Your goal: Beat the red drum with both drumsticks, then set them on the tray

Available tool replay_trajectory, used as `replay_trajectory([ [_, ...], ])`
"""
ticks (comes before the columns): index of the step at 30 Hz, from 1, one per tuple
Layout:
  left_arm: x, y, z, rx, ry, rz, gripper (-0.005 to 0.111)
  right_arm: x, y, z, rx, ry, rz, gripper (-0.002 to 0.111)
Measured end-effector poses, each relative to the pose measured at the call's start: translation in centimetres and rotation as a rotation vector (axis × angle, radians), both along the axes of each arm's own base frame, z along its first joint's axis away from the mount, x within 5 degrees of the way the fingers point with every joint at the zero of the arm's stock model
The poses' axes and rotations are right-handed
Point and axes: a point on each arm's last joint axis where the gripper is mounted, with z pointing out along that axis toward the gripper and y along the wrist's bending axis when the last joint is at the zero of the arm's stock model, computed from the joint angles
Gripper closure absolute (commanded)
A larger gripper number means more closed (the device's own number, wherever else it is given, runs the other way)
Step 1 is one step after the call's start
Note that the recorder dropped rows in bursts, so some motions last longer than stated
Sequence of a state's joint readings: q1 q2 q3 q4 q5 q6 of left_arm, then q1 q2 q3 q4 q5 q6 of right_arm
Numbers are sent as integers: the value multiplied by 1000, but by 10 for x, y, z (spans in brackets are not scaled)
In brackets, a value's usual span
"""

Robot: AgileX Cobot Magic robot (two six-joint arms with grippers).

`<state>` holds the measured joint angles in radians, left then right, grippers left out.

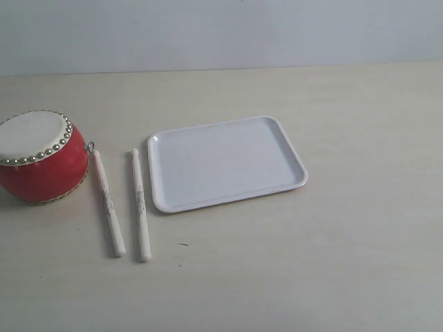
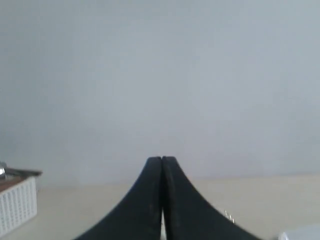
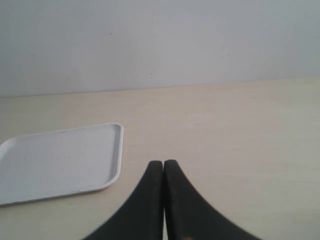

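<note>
The red drum with its cream skin sits at the table's left edge in the exterior view. Two cream drumsticks lie side by side on the table to its right, one nearer the drum, the other beside the tray. The white tray lies empty mid-table; its corner also shows in the right wrist view. No arm appears in the exterior view. My left gripper is shut with nothing in it, held above the table. My right gripper is shut and empty, right of the tray.
A white slatted basket stands at the edge of the left wrist view, and a white rim shows at that picture's other corner. A pale wall runs behind the light wooden table.
</note>
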<state>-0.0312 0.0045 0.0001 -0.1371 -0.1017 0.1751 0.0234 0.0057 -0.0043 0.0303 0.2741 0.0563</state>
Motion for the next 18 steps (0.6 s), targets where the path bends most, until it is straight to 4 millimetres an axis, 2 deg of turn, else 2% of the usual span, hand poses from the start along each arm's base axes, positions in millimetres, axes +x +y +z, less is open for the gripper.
replay_trajectory([
  [6,-2,1,9,-30,-107,9,107,0,0,0,0,0,0,108],
  [8,-2,1,10,-99,-111,-8,107,0,0,0,0,0,0,108],
  [13,-3,2,10,-397,-113,-81,107,0,0,0,0,0,0,108],
  [18,-3,2,13,-585,-140,-134,107,0,0,0,0,0,0,108],
])
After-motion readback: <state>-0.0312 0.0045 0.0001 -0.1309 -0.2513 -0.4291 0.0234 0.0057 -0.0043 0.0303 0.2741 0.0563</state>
